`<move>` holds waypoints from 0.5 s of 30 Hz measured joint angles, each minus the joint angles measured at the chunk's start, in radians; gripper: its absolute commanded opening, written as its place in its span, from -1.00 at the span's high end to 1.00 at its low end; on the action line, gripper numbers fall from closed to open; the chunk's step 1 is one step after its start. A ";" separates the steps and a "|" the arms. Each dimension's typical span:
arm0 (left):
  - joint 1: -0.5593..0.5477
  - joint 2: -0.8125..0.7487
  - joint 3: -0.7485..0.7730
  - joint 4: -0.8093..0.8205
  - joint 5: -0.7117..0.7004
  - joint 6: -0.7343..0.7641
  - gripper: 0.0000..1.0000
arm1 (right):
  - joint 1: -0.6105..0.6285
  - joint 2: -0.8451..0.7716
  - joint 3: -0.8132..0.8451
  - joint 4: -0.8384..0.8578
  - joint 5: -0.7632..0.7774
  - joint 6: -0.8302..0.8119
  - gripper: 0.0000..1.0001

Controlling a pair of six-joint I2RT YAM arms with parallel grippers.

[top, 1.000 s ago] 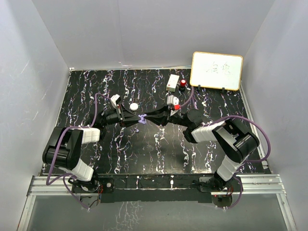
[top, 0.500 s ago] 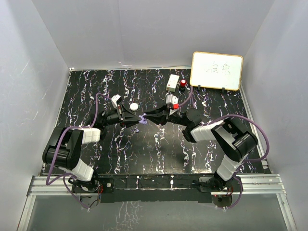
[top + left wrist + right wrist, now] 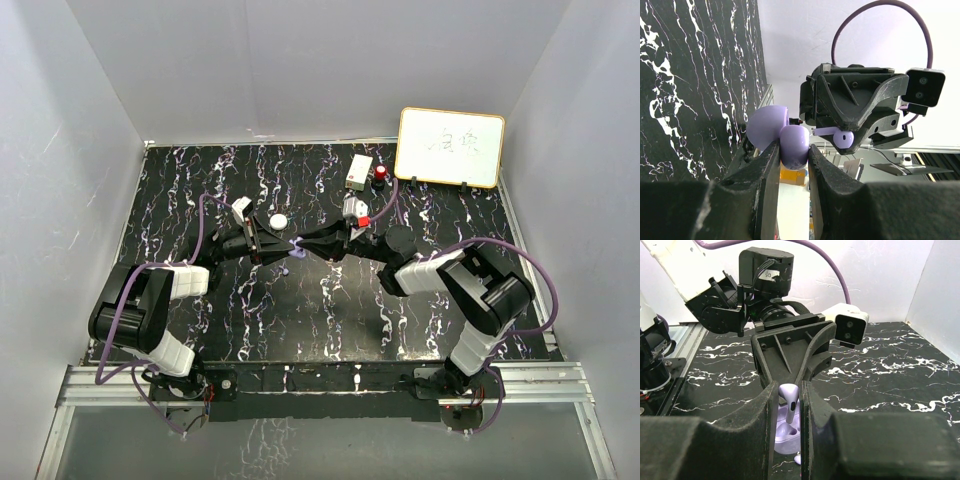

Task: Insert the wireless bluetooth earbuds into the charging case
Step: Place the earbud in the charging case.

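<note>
We find little to read. The light-framed white whiteboard [image 3: 450, 147], propped at the table's two o'clock corner, carries a few dark handwritten strokes we cannot make out. A small white sticker [image 3: 771, 274] on the wrist facing the right camera is too small to read. The black marble-patterned tabletop with white and lilac veins [image 3: 300, 320] sits between plain pale grey walls [image 3: 300, 70].

Near the table's centre the two claws meet tip to tip. The left gripper [image 3: 791, 155] is clamped narrow on the open glossy purple charging case [image 3: 795, 140], its lid [image 3: 766, 127] swung toward nine o'clock in the left wrist view. The right gripper [image 3: 788, 402] pinches a small purple earbud [image 3: 788, 390] just above the case's wells; we cannot tell whether they touch. A small white round object [image 3: 278, 221] lies on the table at eleven o'clock from the claws.
</note>
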 measured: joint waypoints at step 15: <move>0.000 0.000 0.000 0.000 -0.003 -0.001 1.00 | 0.004 0.026 0.000 -0.006 0.000 -0.013 1.00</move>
